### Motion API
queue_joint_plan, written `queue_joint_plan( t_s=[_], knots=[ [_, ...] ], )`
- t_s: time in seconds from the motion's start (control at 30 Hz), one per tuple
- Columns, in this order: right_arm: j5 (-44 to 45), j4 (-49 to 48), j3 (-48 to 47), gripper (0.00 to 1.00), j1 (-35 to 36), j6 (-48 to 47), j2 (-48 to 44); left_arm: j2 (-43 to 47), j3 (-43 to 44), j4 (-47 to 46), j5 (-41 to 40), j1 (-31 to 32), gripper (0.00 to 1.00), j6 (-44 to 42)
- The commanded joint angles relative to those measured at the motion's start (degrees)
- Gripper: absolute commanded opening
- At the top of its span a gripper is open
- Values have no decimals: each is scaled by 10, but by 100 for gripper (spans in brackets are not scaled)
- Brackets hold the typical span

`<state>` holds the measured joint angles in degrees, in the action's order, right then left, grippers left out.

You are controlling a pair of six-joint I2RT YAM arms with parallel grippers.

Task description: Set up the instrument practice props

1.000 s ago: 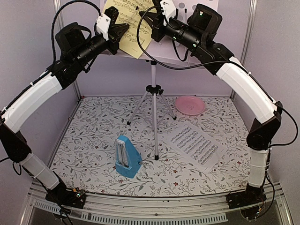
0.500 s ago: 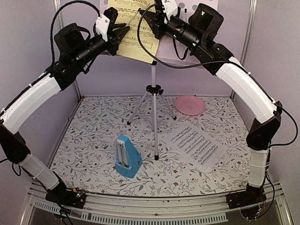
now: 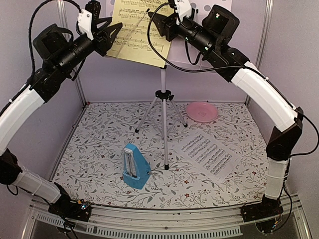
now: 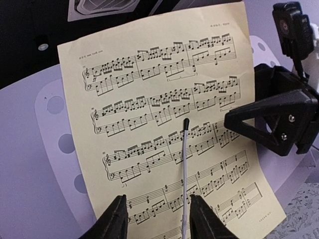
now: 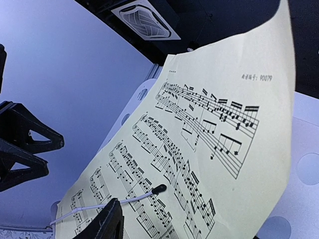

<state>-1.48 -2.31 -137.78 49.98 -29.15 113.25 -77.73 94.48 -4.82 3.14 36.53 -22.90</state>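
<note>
The yellow sheet of music (image 3: 137, 31) stands upright against the perforated panel of the pale music stand (image 4: 55, 129) at the back of the desk (image 3: 99, 129), its staves facing the arms. A thin silver rod with a black tip (image 4: 184, 164) lies across its lower half. The left tool (image 3: 110, 34) is raised near the sheet's left edge with its two fingers spread apart. From the left wrist they frame the foot of the page, but nothing is held between them. The right tool (image 3: 155, 21) is up at the sheet's right edge, with one black triangular finger pointing at the paper. Only one of its fingers shows in its own camera, but the two are apart and do not have hold of the page. The stand's silver tripod legs (image 3: 163, 107) are planted on the floral desk below. The white sheet of music (image 3: 207, 153) lies flat on the desk, to the right of the front leg and at an angle. The blue metronome (image 3: 134, 167) stands upright left of that leg (close to it, not touching). A pink plate (image 3: 202, 111) sits behind the white sheet, near the tripod's right leg.
</note>
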Motion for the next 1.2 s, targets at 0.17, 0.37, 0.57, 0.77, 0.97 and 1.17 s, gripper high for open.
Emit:
queue_joint_plan(
  t_s=[0.17,0.37,0.57,0.77,0.97,1.17],
  knots=[
    [42,-12,70,58,2,50,-76,15,23,112,31,-64,44,125],
    [42,0,86,55,1,70,-91,0,54,153,147,-139,42,200],
    [37,8,101,50,1,91,-99,-27,93,171,202,-170,40,215],
    [29,23,109,46,1,122,-105,-48,114,159,224,-178,39,228],
    [25,25,132,45,1,150,-117,-75,133,140,228,-179,38,246],
    [25,39,135,45,1,167,-120,-89,142,122,230,-179,38,257]
  ],
)
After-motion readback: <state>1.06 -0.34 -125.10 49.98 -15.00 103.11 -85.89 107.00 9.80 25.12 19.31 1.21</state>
